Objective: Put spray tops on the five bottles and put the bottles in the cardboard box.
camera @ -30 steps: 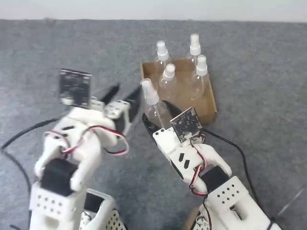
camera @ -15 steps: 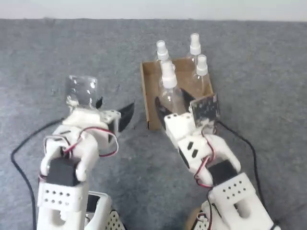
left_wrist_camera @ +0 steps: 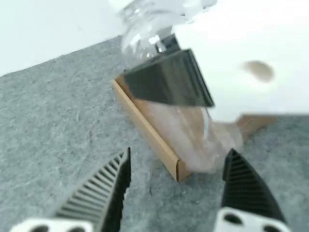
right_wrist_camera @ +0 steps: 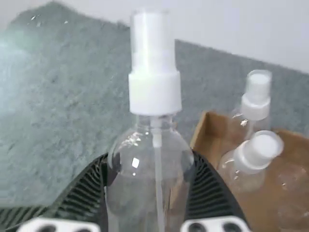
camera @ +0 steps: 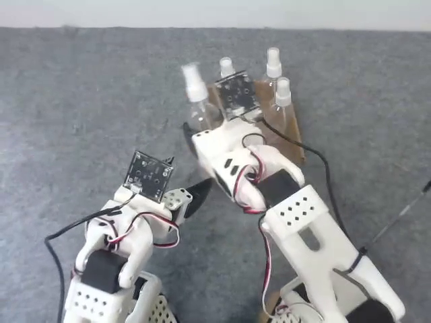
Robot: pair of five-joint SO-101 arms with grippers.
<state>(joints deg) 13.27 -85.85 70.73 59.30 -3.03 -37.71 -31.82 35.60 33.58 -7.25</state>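
Note:
My right gripper is shut on a clear bottle that carries a white spray top. It holds the bottle upright at the far left corner of the cardboard box; whether the bottle is inside the wall is unclear. Four capped bottles stand in the box, two of them in the right wrist view. My left gripper is open and empty, on the near side of the box's left wall.
Grey carpet covers the table, with free room to the left of the box. The right arm's body lies across the box's near side and hides much of it. Cables trail beside both arm bases.
The right arm carried the capped bottle from in front of the box, over it, to its far left corner. The left arm drew back toward the near edge, open.

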